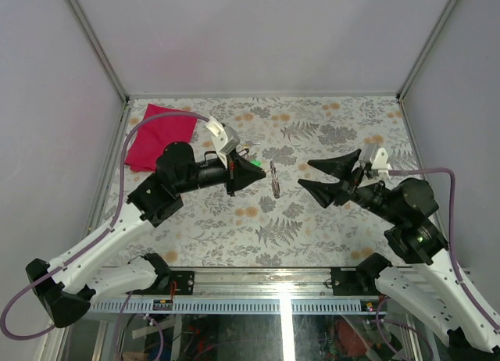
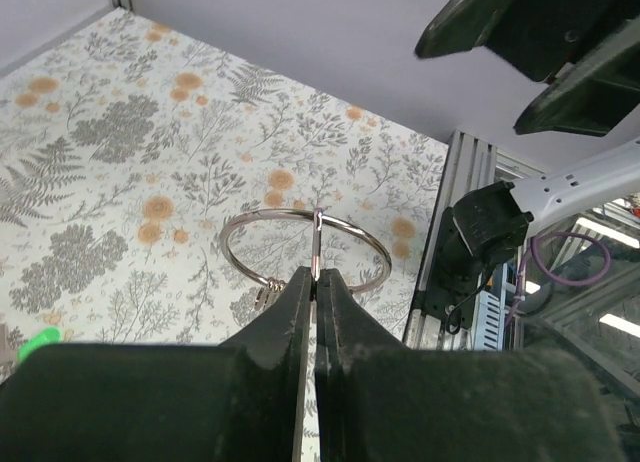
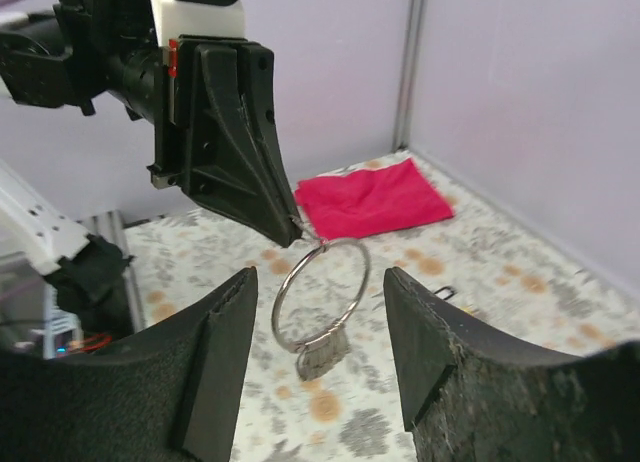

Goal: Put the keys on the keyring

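Observation:
My left gripper (image 1: pixel 262 172) is shut on the keyring (image 1: pixel 274 180) and holds it in the air over the middle of the table. In the left wrist view the jaws (image 2: pixel 316 278) pinch a thin piece joined to the ring's upper edge, and the silver ring (image 2: pixel 262 294) carries small loops at its lower left. In the right wrist view the keyring (image 3: pixel 322 352) hangs from the left fingertips, with its small loops at the bottom. My right gripper (image 1: pixel 305 173) is open and empty, just right of the ring, its fingertips still short of it. One small black-headed key (image 3: pixel 443 292) lies on the table beyond.
A red cloth (image 1: pixel 160 134) lies at the far left corner and also shows in the right wrist view (image 3: pixel 370 197). A tiny green piece (image 2: pixel 38 342) lies on the flowered table cover (image 1: pixel 328 126). Grey walls enclose three sides. A metal rail (image 1: pixel 266 281) runs along the near edge.

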`<state>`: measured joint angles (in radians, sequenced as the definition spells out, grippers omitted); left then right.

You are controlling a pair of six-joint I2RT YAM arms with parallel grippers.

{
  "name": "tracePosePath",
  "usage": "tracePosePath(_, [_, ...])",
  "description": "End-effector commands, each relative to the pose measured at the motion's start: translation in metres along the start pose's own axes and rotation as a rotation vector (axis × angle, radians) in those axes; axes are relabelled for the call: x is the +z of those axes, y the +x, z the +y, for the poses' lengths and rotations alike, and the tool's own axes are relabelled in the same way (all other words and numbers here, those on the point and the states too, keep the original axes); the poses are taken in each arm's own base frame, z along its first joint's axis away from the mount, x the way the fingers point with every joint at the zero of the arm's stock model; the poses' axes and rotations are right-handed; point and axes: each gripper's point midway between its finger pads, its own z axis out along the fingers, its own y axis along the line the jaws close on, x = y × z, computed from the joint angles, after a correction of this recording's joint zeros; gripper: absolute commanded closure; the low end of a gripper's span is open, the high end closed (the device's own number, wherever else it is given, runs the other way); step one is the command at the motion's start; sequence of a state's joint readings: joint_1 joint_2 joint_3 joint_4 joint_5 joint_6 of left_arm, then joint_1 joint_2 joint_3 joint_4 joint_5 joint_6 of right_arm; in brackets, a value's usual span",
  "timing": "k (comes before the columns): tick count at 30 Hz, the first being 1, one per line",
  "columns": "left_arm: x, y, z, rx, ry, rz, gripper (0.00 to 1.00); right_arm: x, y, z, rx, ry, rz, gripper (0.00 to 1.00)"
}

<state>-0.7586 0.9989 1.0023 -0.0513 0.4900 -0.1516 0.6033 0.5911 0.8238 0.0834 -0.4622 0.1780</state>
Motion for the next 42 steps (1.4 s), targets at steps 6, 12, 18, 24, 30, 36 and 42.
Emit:
tracePosePath(6, [-0.006, -0.007, 0.012, -0.018, -0.103, 0.037, 1.00, 0.009, -0.015, 0.012, -0.439, -0.179, -0.017, 0.43])
tracePosePath(12, [-0.007, -0.006, 0.011, -0.028, -0.108, 0.059, 1.00, 0.017, -0.002, 0.014, -0.618, -0.272, -0.012, 0.48])
tracePosePath(18, [-0.009, -0.007, 0.009, -0.043, -0.106, 0.061, 1.00, 0.040, 0.018, 0.024, -0.814, -0.313, 0.016, 0.51])
tracePosePath(24, [-0.012, -0.006, 0.003, -0.037, -0.079, 0.077, 1.00, 0.062, 0.026, 0.036, -1.008, -0.309, 0.002, 0.53])
tracePosePath(30, [-0.016, -0.006, -0.003, -0.031, -0.057, 0.086, 1.00, 0.066, 0.031, 0.020, -1.156, -0.261, 0.051, 0.53])
tracePosePath(36, [-0.017, -0.008, -0.006, -0.034, -0.049, 0.084, 1.00, 0.070, 0.040, 0.015, -1.176, -0.270, 0.100, 0.53])
tracePosePath(42, [-0.018, -0.010, -0.007, -0.032, -0.047, 0.080, 1.00, 0.077, 0.041, 0.017, -1.157, -0.263, 0.099, 0.54])
